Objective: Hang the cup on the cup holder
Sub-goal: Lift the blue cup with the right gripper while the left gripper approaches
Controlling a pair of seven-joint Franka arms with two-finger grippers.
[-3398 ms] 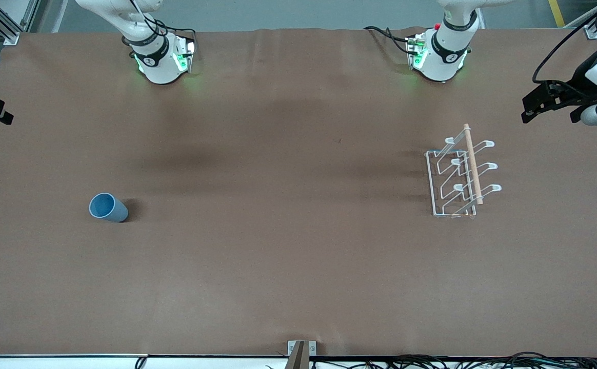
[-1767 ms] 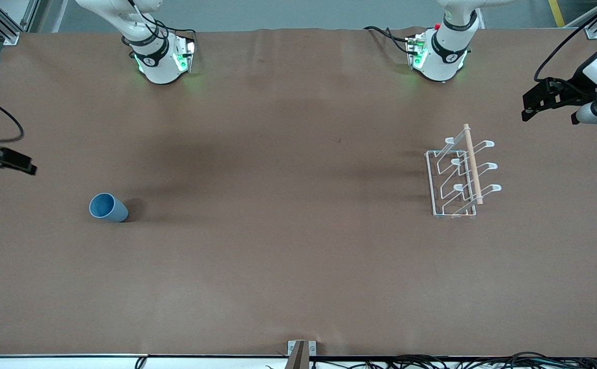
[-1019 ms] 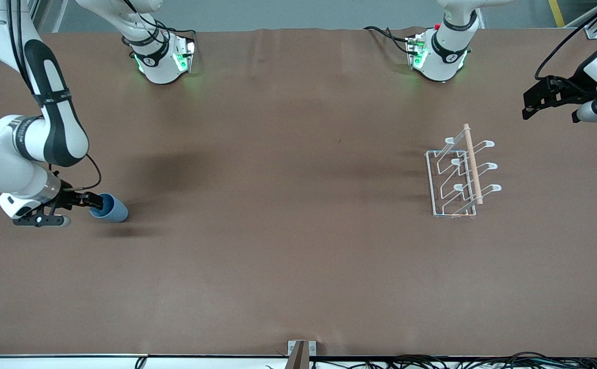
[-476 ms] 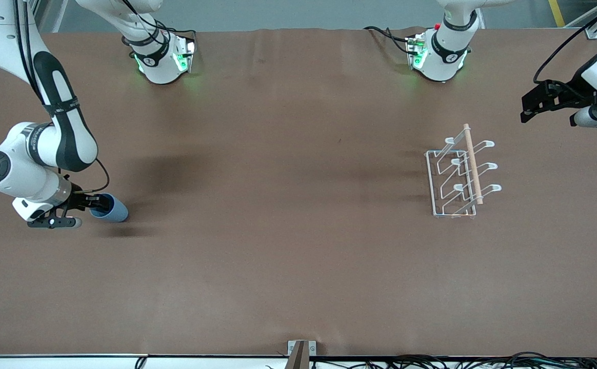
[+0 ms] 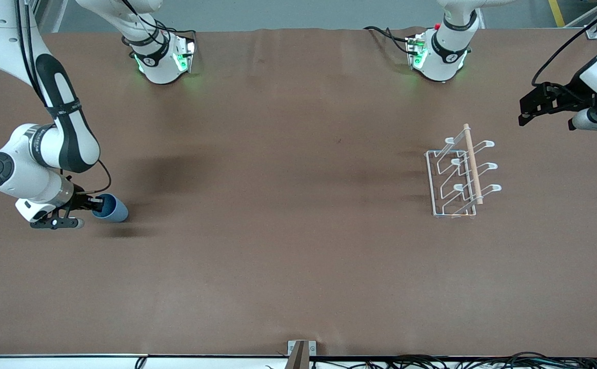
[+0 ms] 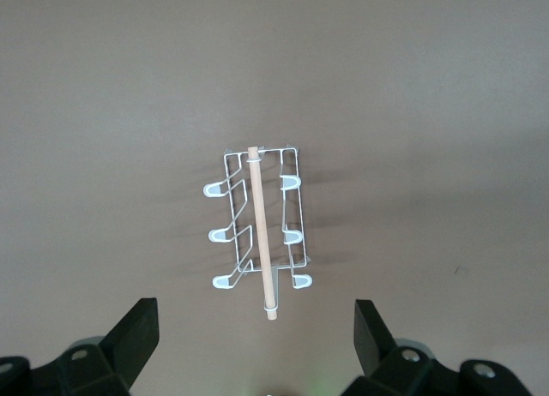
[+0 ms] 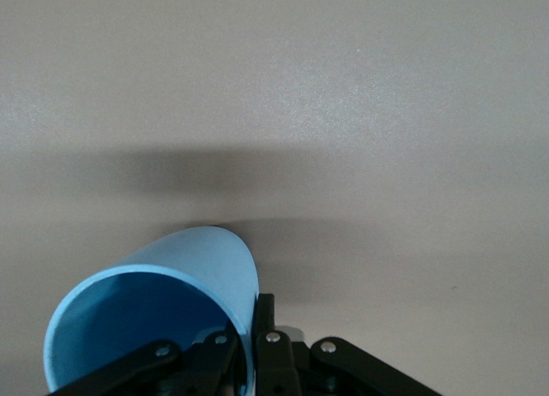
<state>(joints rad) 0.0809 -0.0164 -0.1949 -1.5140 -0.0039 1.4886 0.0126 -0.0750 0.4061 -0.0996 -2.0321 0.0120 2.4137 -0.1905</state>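
Observation:
The light-blue cup point(image 5: 113, 209) stands upright on the brown table near the right arm's end. My right gripper point(image 5: 96, 205) is at its mouth, shut on the cup's rim; in the right wrist view one finger is inside the cup point(image 7: 163, 302) and one outside, pinching the wall. The white wire cup holder point(image 5: 460, 177) with a wooden rod along its top stands toward the left arm's end. My left gripper point(image 5: 532, 106) hangs open and empty in the air near that end; its wrist view shows the cup holder point(image 6: 260, 233) below, between its spread fingers.
The arms' bases point(image 5: 162, 56) stand along the table edge farthest from the front camera. A small bracket point(image 5: 301, 351) sits at the edge nearest the camera. The brown table point(image 5: 288, 230) stretches bare between cup and cup holder.
My right arm has swung in from the table's end, come down to the cup's mouth and closed on its rim. The left gripper has drifted slightly. The cup has barely moved.

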